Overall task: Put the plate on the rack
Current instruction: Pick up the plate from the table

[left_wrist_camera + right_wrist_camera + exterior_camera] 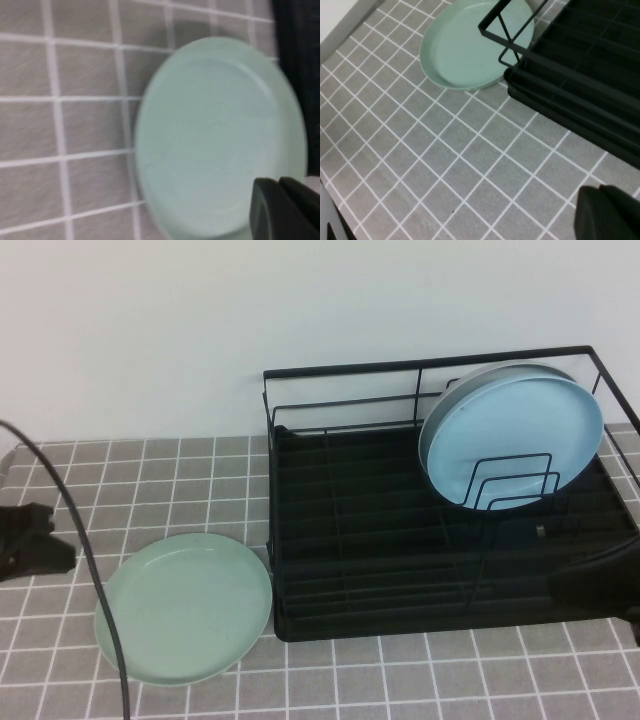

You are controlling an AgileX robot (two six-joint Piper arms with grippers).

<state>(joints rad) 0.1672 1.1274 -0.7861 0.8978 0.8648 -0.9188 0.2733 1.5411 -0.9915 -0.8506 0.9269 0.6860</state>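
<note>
The plate (184,607) lies flat near the desk's front-left, touching the rack (440,530), nearer the left gripper (35,540) than the right gripper (600,590); neither grip state is discernible.

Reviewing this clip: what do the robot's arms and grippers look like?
Both are matte black with blocky shapes and no visible markings. The left gripper sits at the table's left edge, trailing a thin black cable. The right gripper is a blurred dark mass near the rack.

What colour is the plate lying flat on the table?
Pale mint green, plain; the plate shows best in the high view.
</note>
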